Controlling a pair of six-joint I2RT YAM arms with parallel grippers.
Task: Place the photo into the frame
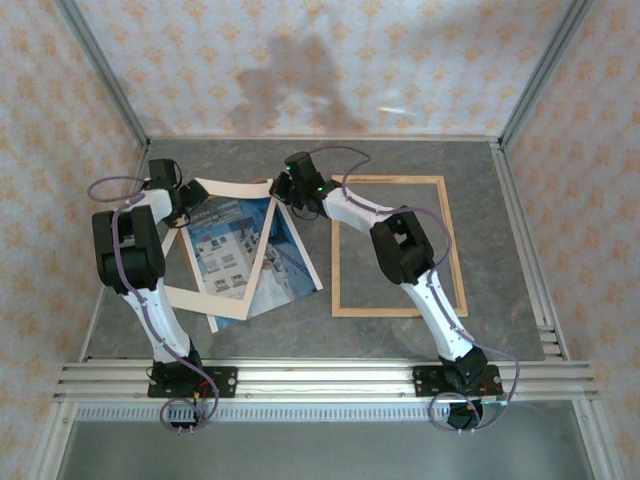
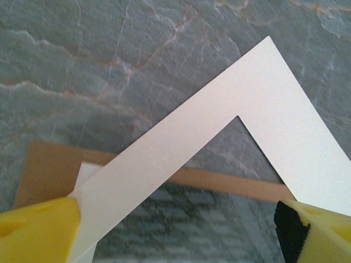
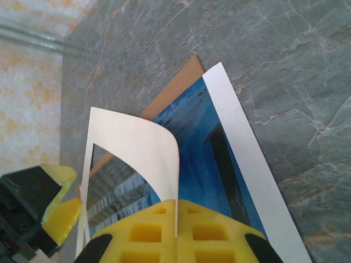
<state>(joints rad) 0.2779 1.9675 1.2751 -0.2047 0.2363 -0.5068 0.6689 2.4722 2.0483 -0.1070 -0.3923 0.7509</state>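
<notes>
The photo (image 1: 292, 268) of a pale building on blue sky lies face up left of centre, on a brown backing board (image 3: 176, 87). A cream mat board (image 1: 235, 190) with a cut-out window lies over it. My right gripper (image 3: 176, 219) is shut on the mat board's (image 3: 137, 142) far right corner, which curls up off the photo (image 3: 197, 148). My left gripper (image 2: 175, 241) hangs open over the mat board's (image 2: 247, 93) far left corner, one yellow finger (image 2: 38, 230) on each side of the strip. The frame (image 1: 446, 240), thin light wood, lies flat to the right with nothing inside it.
The backing board (image 2: 49, 167) sticks out past the photo (image 2: 203, 224) at the far left. Metal rails (image 1: 330, 378) run along the near edge. Patterned walls close in the grey marbled tabletop (image 1: 500, 300) on three sides.
</notes>
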